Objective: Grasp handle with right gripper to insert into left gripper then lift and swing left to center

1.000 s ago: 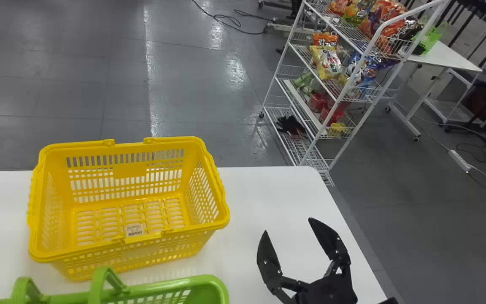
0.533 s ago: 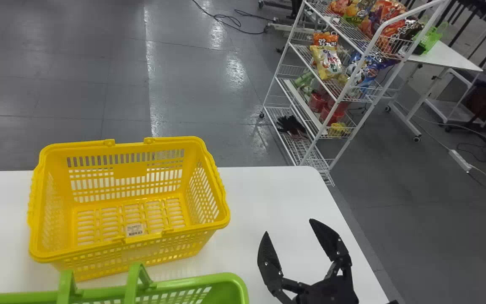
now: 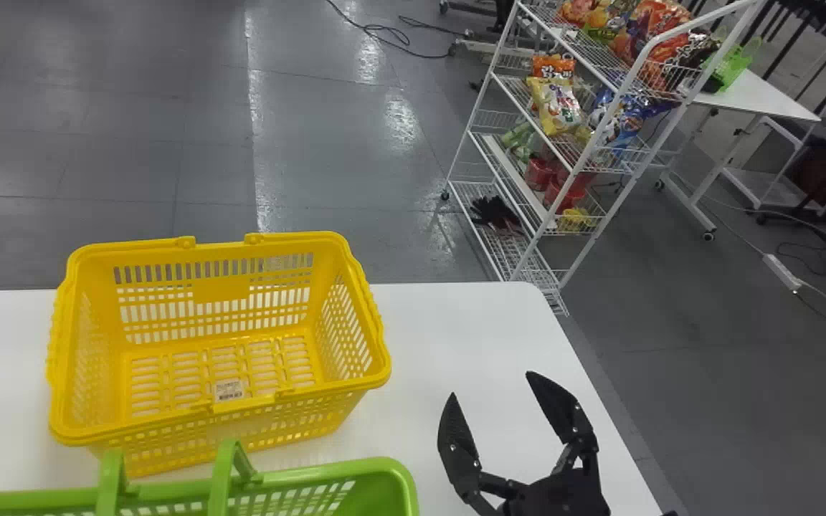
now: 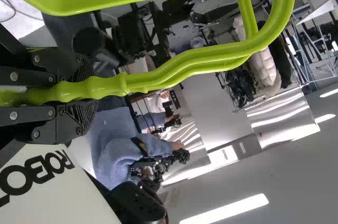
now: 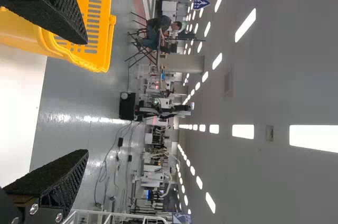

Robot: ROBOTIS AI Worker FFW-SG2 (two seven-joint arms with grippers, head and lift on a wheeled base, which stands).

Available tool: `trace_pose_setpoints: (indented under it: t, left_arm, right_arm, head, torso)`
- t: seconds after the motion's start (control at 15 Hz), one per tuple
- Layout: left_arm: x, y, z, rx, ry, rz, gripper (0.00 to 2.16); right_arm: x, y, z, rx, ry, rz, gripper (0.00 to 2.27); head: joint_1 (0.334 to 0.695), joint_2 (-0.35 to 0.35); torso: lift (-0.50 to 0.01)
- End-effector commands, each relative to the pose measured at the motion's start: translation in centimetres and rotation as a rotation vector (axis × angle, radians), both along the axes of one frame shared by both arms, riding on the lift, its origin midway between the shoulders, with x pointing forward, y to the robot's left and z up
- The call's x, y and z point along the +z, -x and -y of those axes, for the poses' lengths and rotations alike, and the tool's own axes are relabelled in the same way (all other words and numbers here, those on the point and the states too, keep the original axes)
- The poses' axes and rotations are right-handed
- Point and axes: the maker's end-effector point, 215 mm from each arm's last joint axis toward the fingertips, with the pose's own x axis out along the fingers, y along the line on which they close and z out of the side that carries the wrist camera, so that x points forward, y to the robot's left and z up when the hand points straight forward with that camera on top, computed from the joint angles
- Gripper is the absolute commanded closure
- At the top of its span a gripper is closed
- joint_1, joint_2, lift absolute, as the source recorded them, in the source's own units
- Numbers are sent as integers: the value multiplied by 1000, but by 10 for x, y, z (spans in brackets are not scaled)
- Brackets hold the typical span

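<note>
Maybe a bump is coming.
The left gripper (image 4: 79,87) pinches the handle (image 4: 185,61); the right gripper (image 3: 490,384) is wide apart near the table's (image 3: 449,322) right edge. Swung too low, the green basket (image 3: 381,494) could hit the yellow basket (image 3: 219,289) by the far edge.

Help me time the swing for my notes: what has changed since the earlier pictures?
The green rectangular plastic basket has moved toward the robot's right, its rim now slightly higher in the head view. No new grasp or release is visible; the black left pincer is shut on the curved green plastic handle. The yellow rectangular plastic basket and open black right pincer have practically stayed put.
</note>
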Motion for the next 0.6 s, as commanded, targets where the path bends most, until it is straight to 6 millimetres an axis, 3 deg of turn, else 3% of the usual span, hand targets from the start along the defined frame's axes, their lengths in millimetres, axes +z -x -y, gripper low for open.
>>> trace_pose_setpoints:
  t: [0.0,0.53]
  left_arm:
    - [0,-2,-1,3,3,-2,2054]
    - [-3,-5,-1,12,-2,-9,2054]
  right_arm:
    - [0,1,0,0,0,0,56]
    - [3,1,1,-2,2,8,60]
  head:
    - [695,-350]
    - [695,-350]
  torso:
    - [-93]
    - [-93]
